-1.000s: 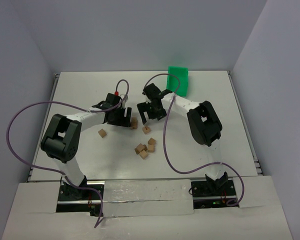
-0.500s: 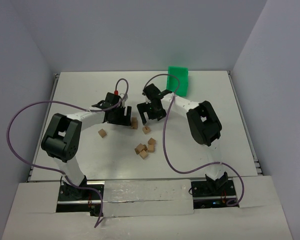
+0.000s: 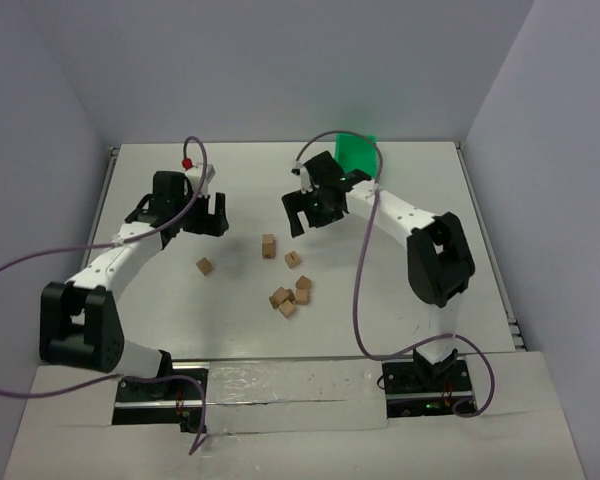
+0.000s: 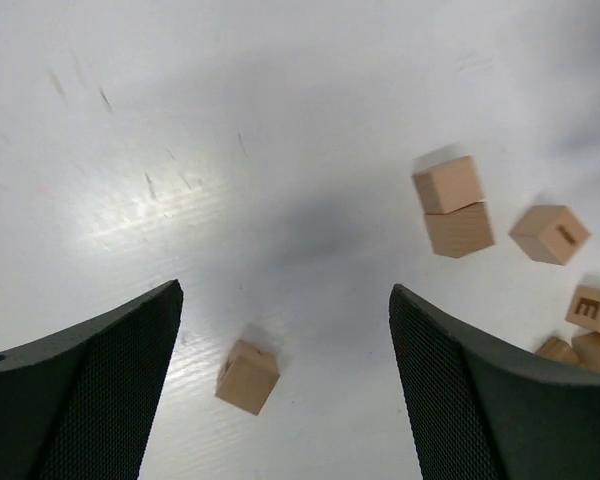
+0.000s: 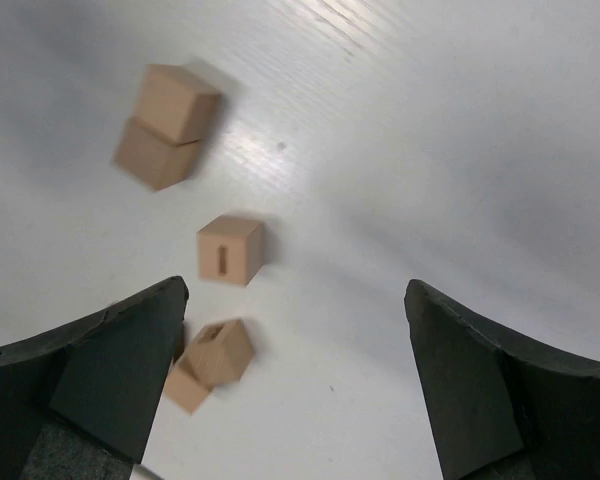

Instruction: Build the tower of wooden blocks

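Two wood blocks [image 3: 268, 251] are forming the tower [image 3: 268, 244] on the worktop [image 3: 180, 310]; others are lying loose near it. Both arms' jaws are hanging released, grasping nothing.

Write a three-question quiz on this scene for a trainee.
1. True or false: the left gripper is shut.
2. How many blocks high is the tower? A one, B two, C four.
3. Fill in: the gripper nearer the bin is the ___ one.

Key: 1 false, its jaws stand wide open and hold nothing. 2 B. 3 right: the right gripper is nearer the bin.
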{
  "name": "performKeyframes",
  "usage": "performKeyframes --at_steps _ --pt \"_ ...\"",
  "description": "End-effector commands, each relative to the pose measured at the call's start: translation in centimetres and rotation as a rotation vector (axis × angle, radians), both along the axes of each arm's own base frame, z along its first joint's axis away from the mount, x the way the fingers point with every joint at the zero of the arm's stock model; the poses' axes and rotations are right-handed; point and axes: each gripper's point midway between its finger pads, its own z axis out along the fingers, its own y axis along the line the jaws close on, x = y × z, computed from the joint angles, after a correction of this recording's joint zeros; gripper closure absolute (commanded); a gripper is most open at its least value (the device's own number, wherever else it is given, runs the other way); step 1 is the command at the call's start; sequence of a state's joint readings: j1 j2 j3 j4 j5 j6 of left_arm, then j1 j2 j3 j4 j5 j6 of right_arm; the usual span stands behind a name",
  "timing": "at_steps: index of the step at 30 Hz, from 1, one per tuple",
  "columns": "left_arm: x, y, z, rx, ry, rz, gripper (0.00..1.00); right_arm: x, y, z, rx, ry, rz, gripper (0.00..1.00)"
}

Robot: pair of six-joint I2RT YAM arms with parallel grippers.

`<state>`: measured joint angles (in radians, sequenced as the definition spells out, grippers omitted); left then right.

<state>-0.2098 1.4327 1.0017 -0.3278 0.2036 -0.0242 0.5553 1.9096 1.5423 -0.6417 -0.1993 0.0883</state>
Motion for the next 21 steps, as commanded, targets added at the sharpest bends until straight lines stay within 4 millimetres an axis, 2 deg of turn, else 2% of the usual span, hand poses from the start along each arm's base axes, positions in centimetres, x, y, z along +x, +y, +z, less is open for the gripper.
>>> performKeyframes --at_steps 1,5,6,8,9,12,15,21 --pt "-2.0 -1.2 5.3 -0.030 -0.128 -0.189 0.08 -3.8 -0.2 4.8 0.095 -0.068 0.253 0.05" --pt "-4.7 -2.4 7.2 -0.078 -0.156 -0.309 0.08 -8.7 -1.8 3.9 0.096 0.008 0.420 0.08" --pt "-5.0 -2.4 7.0 -0.072 -0.150 -0.319 0.08 -9.3 -1.8 3.6 0.104 0.015 0.462 0.08" --pt "-6.2 -2.8 7.3 -0.089 -0.144 -0.373 0.08 -12.2 -2.7 3.0 0.111 0.063 0.577 0.06" --pt "-6.4 -2.8 7.3 -0.091 -0.141 -0.381 0.08 -12.9 -3.1 2.8 0.105 0.067 0.608 0.04" --pt "-6.8 -2.8 7.6 -0.095 -0.138 -0.386 0.08 -14.0 -4.3 1.7 0.064 0.054 0.686 0.00" --pt "-6.8 -3.0 7.9 -0.109 -0.133 -0.385 0.08 -14.7 -5.0 -0.4 0.013 0.093 0.699 0.00" --pt "-6.6 -2.9 8.1 -0.107 -0.138 -0.376 0.08 -15.9 -3.9 -3.3 -0.022 0.095 0.703 0.00"
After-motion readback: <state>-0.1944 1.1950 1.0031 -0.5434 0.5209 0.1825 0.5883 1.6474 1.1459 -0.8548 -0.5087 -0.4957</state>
